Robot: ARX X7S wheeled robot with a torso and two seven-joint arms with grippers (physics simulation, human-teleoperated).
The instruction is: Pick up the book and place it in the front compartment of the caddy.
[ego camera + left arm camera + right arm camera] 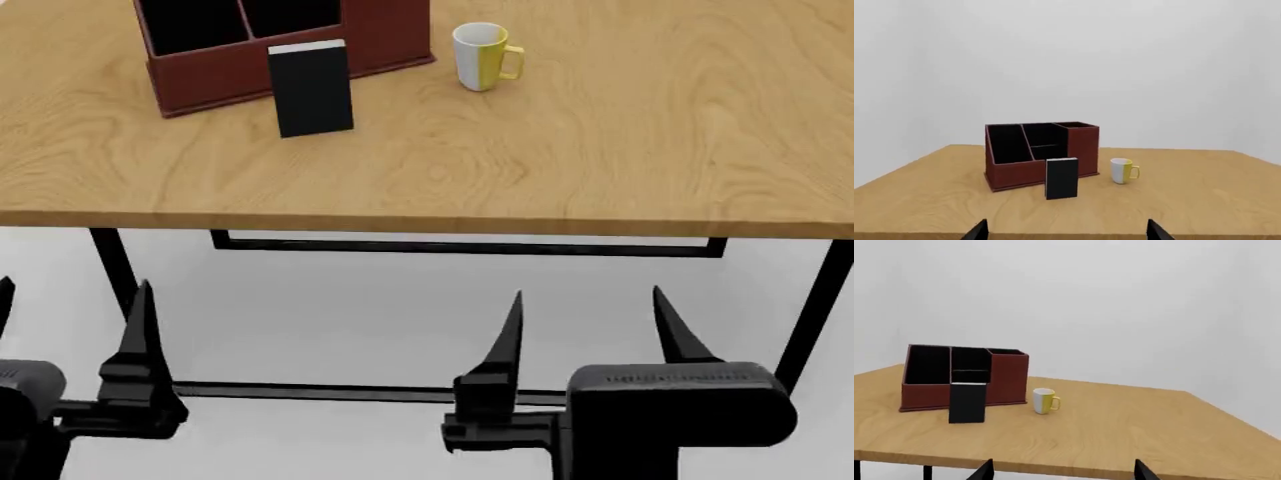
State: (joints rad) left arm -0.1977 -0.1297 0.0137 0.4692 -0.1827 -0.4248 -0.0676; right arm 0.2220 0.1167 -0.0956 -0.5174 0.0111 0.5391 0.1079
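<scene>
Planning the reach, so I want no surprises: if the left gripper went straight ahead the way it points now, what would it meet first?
Most likely the book, standing upright in front of the caddy, roughly centred between the left gripper fingertips. The tabletop before it looks free, though depth is hard to judge.

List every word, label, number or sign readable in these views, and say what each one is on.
None can be read.
The book: plain black cover, no title.
The caddy: bare red-brown walls, no label.
The mug: white and yellow, no print.
The right gripper: faint raised marks on its housing, too blurred to read.
</scene>
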